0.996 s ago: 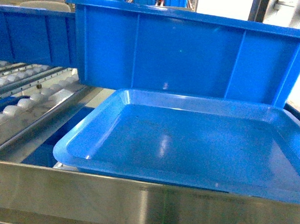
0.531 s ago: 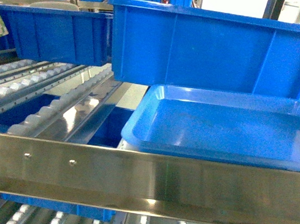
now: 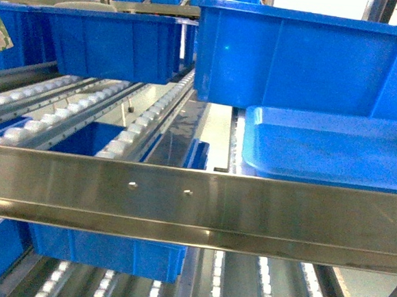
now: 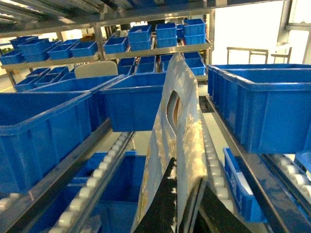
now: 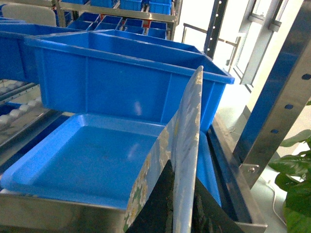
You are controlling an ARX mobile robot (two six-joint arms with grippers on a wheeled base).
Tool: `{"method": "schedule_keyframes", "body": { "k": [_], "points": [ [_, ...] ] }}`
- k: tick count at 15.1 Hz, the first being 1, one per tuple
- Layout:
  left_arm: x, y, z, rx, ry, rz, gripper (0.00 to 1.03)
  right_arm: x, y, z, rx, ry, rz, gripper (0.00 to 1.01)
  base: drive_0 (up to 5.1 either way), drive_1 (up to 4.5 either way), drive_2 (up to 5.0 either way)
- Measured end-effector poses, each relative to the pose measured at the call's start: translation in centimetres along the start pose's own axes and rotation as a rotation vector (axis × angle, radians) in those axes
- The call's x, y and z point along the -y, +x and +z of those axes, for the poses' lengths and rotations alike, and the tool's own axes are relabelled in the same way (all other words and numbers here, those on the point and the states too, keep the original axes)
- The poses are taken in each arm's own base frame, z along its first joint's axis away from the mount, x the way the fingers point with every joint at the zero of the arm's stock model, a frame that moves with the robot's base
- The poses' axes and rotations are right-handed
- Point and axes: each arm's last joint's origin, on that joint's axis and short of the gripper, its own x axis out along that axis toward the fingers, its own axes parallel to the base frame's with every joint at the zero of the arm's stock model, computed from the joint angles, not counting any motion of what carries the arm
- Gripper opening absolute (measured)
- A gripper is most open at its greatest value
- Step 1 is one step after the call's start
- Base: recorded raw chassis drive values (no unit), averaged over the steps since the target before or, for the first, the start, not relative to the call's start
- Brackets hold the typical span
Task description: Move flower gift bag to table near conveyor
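The left claw (image 4: 187, 213) is clamped on a thin, flat flower gift bag (image 4: 177, 145) with a die-cut handle, held upright over the conveyor's (image 4: 104, 170) white plastic rollers. The right claw (image 5: 182, 206) likewise pinches a floral bag (image 5: 182, 141) above a glossy blue tray (image 5: 87, 160), beside a ribbed blue bin (image 5: 112, 82).

Warehouse or factory storeroom, steel roller conveyor (image 3: 84, 112) racks, rows of blue plastic bins (image 4: 131, 99)
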Motion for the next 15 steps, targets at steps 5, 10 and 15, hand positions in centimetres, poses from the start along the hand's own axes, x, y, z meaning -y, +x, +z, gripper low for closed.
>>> {"method": "schedule_keyframes", "body": {
  "k": [5,10,15],
  "points": [
    [-0.03,-0.05,0.04,0.002,-0.001,0.001,0.02,0.00,0.02,-0.01,0.000,0.000,0.000,0.03,-4.7,1.00,3.8],
    [-0.02,-0.05,0.06,0.004,-0.001,0.000,0.02,-0.01,0.02,-0.01,0.000,0.000,0.001,0.03,-4.9,1.10,3.5],
    [-0.02,-0.05,0.06,0.003,-0.001,0.001,0.02,-0.01,0.02,-0.01,0.000,0.000,0.001,0.03,-4.8,1.28,3.5]
  ]
}}
